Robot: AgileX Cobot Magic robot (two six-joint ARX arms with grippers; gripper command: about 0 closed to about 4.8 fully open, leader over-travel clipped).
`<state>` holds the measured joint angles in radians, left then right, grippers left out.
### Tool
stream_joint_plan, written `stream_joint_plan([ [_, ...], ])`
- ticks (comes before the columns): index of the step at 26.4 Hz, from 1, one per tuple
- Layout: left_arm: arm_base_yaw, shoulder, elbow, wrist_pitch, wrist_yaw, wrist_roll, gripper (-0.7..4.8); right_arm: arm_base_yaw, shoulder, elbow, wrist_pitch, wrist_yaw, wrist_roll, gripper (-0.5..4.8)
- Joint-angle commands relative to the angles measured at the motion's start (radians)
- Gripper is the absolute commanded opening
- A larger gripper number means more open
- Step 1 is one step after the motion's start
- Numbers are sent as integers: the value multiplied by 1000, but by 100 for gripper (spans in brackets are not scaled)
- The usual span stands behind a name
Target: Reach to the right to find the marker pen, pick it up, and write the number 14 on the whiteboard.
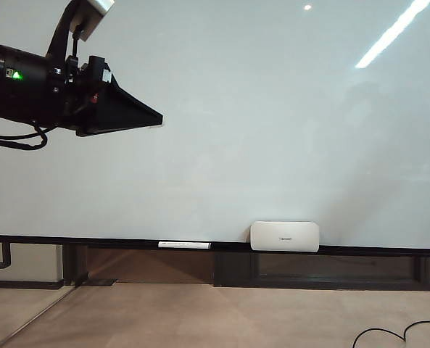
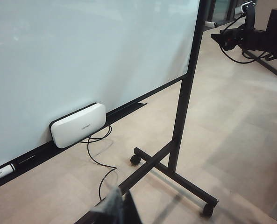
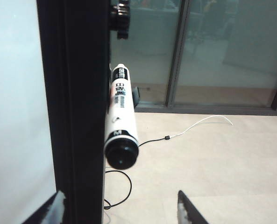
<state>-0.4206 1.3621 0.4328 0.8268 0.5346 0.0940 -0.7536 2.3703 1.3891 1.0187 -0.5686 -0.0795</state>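
Right claw [image 3: 119,207]: fingers stand wide apart at the lower edge of the right wrist view, empty, one tip on each side of the board's black side post [image 3: 77,102]. The marker pen [image 3: 121,135] sits clipped against that post, centre frame, its black end toward the camera. The whiteboard [image 1: 273,130] is blank; no digits visible.

Left claw [image 1: 138,114]: upper left of the exterior view, holding nothing; fingers together.

Recommendation: centre the right claw on the pen's barrel, clear of the post, then close squarely before pulling away.
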Motion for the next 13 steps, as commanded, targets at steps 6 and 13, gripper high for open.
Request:
stream_joint_plan([
  [6,-1,-1,3,12,0,3,-6,2,-4,4,45,0,2,337],
  [13,-1,-1,3,11,0,3,-6,8,-4,9,77,16,30,271],
])
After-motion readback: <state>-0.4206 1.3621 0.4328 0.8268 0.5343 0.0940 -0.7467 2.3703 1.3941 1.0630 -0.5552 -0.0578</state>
